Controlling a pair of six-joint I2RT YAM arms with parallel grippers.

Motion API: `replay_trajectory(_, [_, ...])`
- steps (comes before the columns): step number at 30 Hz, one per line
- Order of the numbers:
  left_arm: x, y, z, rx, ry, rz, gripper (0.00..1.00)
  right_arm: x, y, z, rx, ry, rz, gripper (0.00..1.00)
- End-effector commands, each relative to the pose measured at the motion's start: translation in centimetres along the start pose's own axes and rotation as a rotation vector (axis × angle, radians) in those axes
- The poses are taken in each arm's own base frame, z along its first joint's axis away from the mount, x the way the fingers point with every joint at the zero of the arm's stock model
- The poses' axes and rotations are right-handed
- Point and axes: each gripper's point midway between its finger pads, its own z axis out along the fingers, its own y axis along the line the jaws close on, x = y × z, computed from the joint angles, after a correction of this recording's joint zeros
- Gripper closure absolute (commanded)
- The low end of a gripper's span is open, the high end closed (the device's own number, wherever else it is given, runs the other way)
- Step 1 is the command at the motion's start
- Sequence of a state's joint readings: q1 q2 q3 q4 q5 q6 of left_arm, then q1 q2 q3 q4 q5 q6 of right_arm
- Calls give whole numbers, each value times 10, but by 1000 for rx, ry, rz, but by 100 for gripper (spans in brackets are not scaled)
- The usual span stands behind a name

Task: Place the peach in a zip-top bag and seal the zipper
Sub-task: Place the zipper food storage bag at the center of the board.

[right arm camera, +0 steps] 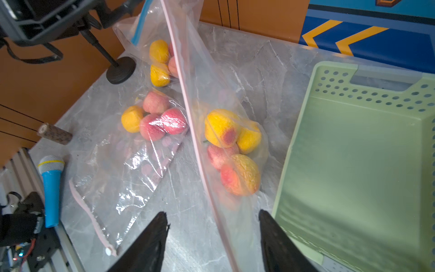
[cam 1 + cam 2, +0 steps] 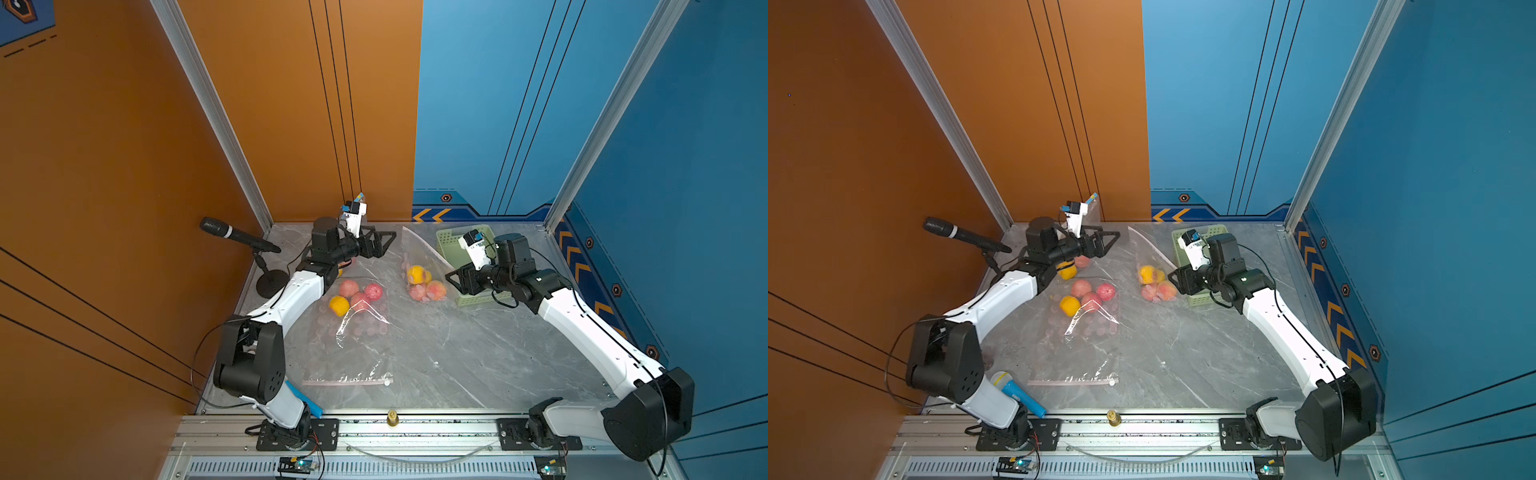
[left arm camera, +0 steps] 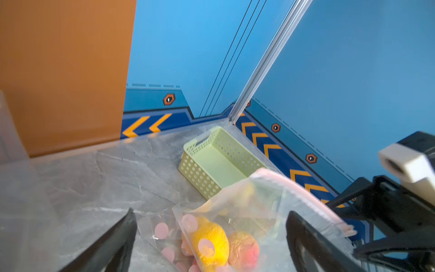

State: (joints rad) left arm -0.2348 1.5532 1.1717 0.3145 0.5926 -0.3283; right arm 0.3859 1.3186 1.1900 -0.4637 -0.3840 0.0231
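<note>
Grey marble-look tabletop [image 2: 478, 353], orange wall panel behind one half, blue behind the other.

Left gripper [image 3: 210, 212]: jaws spread wide, nothing pinched. Right gripper [image 1: 211, 212]: jaws apart too, somewhat less wide, nothing pinched. The two face each other across the far middle of the table.

Between them: clear zip-top bag with a pink zipper strip [image 1: 207, 82], standing half upright. The strip runs through the gap of the right gripper with space on both sides. At the left gripper I cannot tell whether a finger touches the plastic. Whether the zipper is pressed closed: cannot tell.

Task fruit: yellow and pink-orange peaches [image 1: 221, 128], four by my count, heaped in the bottom of that bag. They rest on the table just beside a pale green perforated plastic basket [image 2: 446, 239]. The basket sits toward the far corner on the right arm's side, partly under that arm's wrist.

Further out: second clear bag with pink dots [image 2: 353, 345], flat on the table nearer the left arm. More peaches bunch at its far end; its zipper end lies toward the front rail. Third bag with a blue zipper strip [image 1: 138, 26], by the orange wall near the left gripper, fruit inside.

Edges: black microphone on a round-based stand [image 2: 232, 232] on the left arm's side. Blue toy microphone with a grey head [image 2: 1017, 392] lies by the left arm's base.
</note>
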Motion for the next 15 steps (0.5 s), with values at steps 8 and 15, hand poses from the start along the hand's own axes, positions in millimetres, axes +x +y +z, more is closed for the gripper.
replay_trajectory(8, [-5, 11, -80, -348, -14, 27, 2, -46, -16, -70, 196, -185, 57, 22])
replay_trajectory(15, [25, 36, -166, -683, -98, -11, 2, -20, -73, -135, 548, -322, 249, 11])
